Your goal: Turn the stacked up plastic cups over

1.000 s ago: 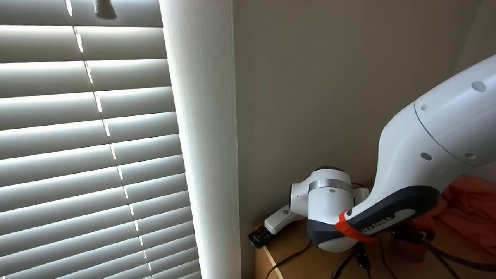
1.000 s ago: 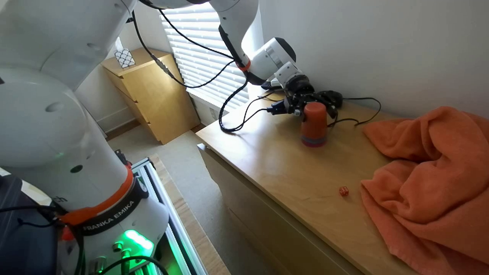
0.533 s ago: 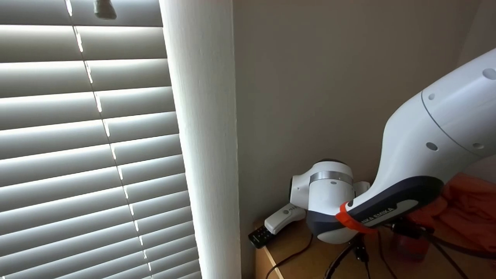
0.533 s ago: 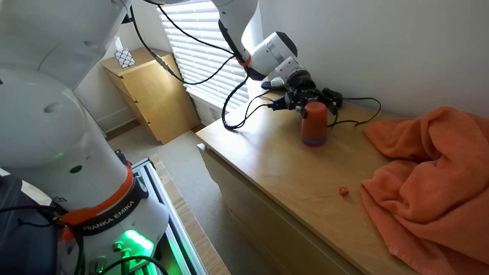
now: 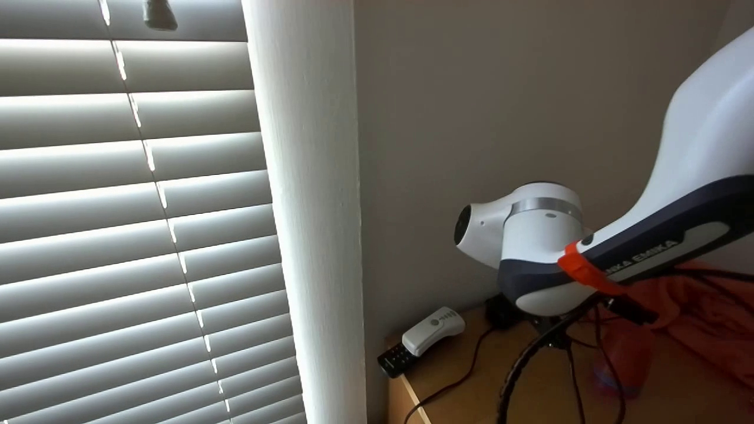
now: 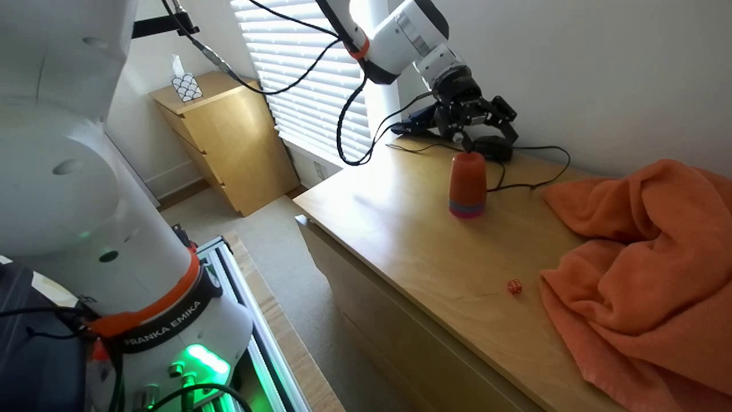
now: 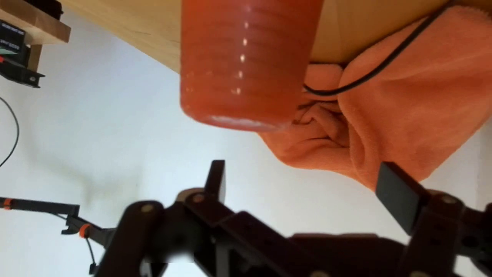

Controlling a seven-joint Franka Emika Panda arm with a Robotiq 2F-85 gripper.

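1. Your stacked cups (image 6: 468, 186) stand on the dresser top (image 6: 423, 246), wider end down, so the turn is still to do.
2. Drop straight from here and one of the fingers (image 7: 215, 179) may strike the narrow end and topple them: in the wrist view they sit off-centre.
3. Should you pinch only the outer cup, any inner ones could slide out mid-turn.
4. Your gripper (image 7: 301, 182) is spread wide, holding nothing; in the wrist view it's apart from the cups.
5. Beyond, a black cable (image 7: 378, 69) crosses before the orange cloth (image 7: 419, 107); swing low that way and you might snag it.
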